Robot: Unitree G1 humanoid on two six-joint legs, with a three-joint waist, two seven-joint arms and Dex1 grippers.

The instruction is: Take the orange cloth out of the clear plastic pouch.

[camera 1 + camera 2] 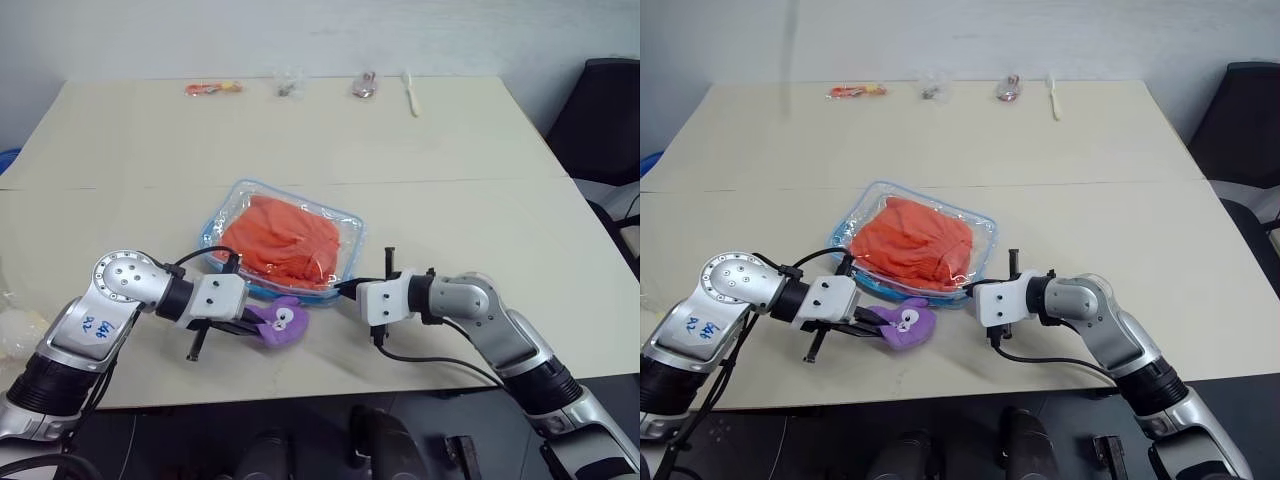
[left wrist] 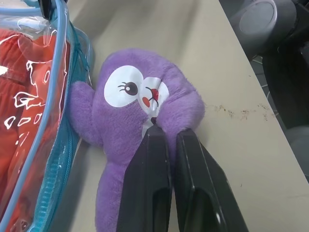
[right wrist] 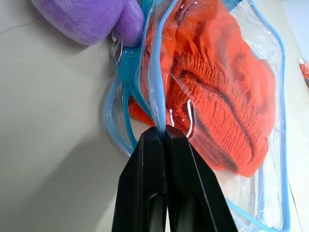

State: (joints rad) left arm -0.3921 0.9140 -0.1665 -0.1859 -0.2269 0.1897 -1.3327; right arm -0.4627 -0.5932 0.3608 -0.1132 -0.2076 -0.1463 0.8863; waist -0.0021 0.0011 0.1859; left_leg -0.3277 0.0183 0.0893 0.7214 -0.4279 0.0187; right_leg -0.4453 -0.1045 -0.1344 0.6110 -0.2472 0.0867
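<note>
Orange cloth point(image 1: 285, 240) partly veiled by clear plastic pouch point(image 1: 345, 225).
Right pincer point(image 3: 161, 129) clamps the pouch's blue edge; left pincer point(image 2: 166, 135) clamps the purple plush toy point(image 2: 140, 111).

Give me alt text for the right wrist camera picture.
The right claw, shut, pinches the light blue edge of the clear plastic pouch, with the orange cloth bunched inside. A purple plush toy lies against the pouch on the beige table.

You're looking at a beige table point(image 1: 450, 180) against a pale wall point(image 1: 300, 35), with a dark chair point(image 1: 600, 110) at its right side
</note>
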